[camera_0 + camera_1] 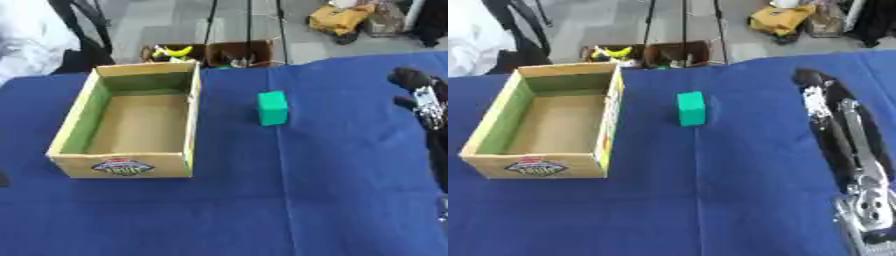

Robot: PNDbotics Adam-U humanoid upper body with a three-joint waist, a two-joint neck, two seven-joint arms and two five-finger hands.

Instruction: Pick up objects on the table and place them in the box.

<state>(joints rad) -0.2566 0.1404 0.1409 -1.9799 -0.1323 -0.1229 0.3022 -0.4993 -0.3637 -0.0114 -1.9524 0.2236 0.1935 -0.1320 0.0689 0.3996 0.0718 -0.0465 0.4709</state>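
Note:
A green block (272, 107) stands on the blue tablecloth (332, 195), right of centre. Left of it sits an open cardboard box (191, 115) with green-lined inner walls and a printed label on its front; nothing shows inside. My right hand (833, 120) reaches in from the lower right, fingers stretched straight toward the far edge, open and holding nothing. It lies well to the right of the block and apart from it. A dark sliver (3, 178) at the left edge may be my left hand; too little shows to tell its state.
Beyond the table's far edge, two small brown boxes (236, 52) sit on the floor, one holding something yellow (173, 50). A yellow bag (339, 18) lies further back. A white sleeve (26, 35) and a dark chair show at the top left.

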